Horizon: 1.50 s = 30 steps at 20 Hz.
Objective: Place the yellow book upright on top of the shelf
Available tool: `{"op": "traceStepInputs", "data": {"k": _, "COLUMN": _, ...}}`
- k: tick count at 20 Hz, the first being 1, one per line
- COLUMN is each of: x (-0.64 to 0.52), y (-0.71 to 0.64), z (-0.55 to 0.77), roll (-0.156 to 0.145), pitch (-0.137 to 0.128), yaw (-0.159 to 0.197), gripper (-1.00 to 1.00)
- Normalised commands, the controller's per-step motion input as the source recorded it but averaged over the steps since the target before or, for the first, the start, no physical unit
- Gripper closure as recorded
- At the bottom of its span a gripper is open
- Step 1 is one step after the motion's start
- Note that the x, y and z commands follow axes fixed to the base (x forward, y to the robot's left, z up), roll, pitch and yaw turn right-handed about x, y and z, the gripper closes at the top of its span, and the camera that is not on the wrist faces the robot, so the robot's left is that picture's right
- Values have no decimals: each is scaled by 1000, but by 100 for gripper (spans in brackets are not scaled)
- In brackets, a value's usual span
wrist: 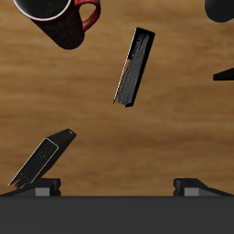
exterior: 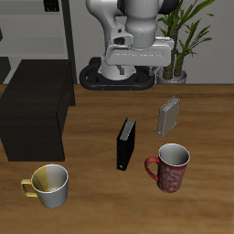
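The yellow book [exterior: 168, 116] stands upright on the table, grey-tan with pale page edges, behind the red mug. It also shows in the wrist view [wrist: 41, 161], close to one fingertip [wrist: 42, 187]. The shelf [exterior: 35, 110] is a low matte-black cabinet with a flat top at the table's side; a corner of it shows in the wrist view [wrist: 224, 75]. My gripper [exterior: 137, 62] hangs high above the back of the table, open and empty, its fingers wide apart in the wrist view [wrist: 119, 186].
A black book [exterior: 126, 143] stands upright mid-table, also in the wrist view [wrist: 134, 66]. A red mug [exterior: 169, 167] and a yellow-and-white mug [exterior: 50, 185] stand near the front edge. A potted plant [exterior: 183, 37] stands at the back.
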Motion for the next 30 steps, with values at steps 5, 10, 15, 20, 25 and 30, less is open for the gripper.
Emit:
{"op": "traceStepInputs", "data": {"k": 5, "x": -228, "y": 495, "z": -153, "roll": 27, "pitch": -34, "yaw": -97, "gripper": -100}}
{"op": "traceStepInputs", "data": {"k": 10, "x": -111, "y": 370, "z": -237, "roll": -9, "pitch": 0, "yaw": -103, "gripper": -100}}
{"op": "traceStepInputs", "data": {"k": 15, "x": -99, "y": 304, "z": -117, "roll": 25, "pitch": -18, "yaw": -98, "gripper": -100}}
{"op": "traceStepInputs", "data": {"k": 20, "x": -124, "y": 289, "z": -194, "roll": 27, "pitch": -48, "yaw": -97, "gripper": -100}}
{"op": "traceStepInputs", "data": {"k": 25, "x": -102, "y": 289, "z": -171, "roll": 44, "pitch": -44, "yaw": -4, "gripper": -100}}
{"op": "traceStepInputs", "data": {"k": 30, "x": 19, "y": 90, "z": -114, "roll": 23, "pitch": 10, "yaw": -11, "gripper": -100}}
